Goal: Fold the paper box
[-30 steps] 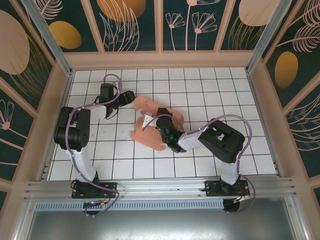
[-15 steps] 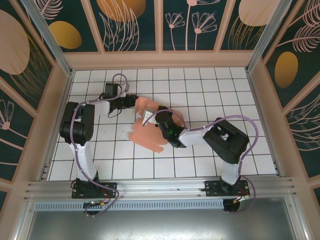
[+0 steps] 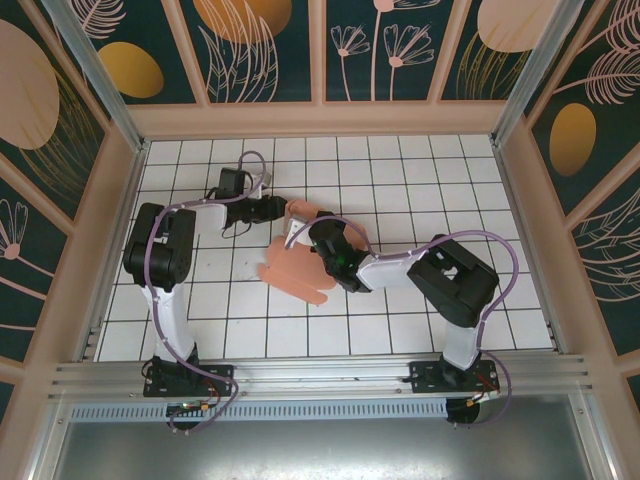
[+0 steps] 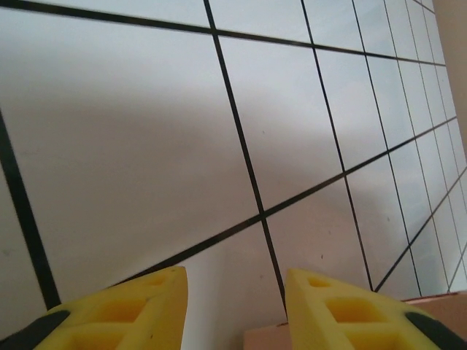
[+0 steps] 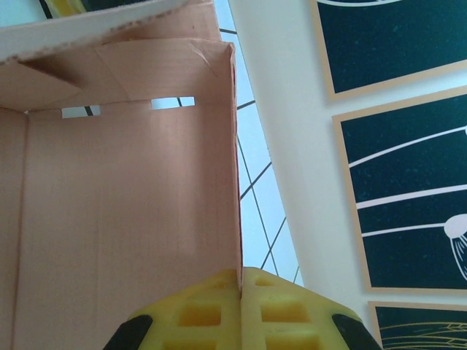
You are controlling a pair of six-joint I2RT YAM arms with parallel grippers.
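The right gripper (image 5: 241,284) has its jaws pinched together on the box (image 5: 124,219): the two yellow fingers (image 5: 197,313) meet on the thin top edge of one upright side wall, with the card caught between them. Beyond the fingers, in the right wrist view, that wall runs to a far corner and joins an end wall with two small slots (image 5: 171,102) cut through it, the table showing behind them. A paler flap (image 5: 95,29) with a speckled edge leans across the top of that view. The left gripper (image 4: 235,281) has its jaws apart, with nothing between them but the tiled table (image 4: 146,146). A sliver of pink card shows at the bottom of the left wrist view, just beside the finger on the picture's right; I cannot tell whether they touch. From above, the box (image 3: 295,275) lies near the middle of the table (image 3: 420,170), part raised, with rounded flaps spread toward the near left. The right gripper (image 3: 312,238) sits at the box's far right side, and the left gripper (image 3: 283,209) is just at its far flap, near the other gripper
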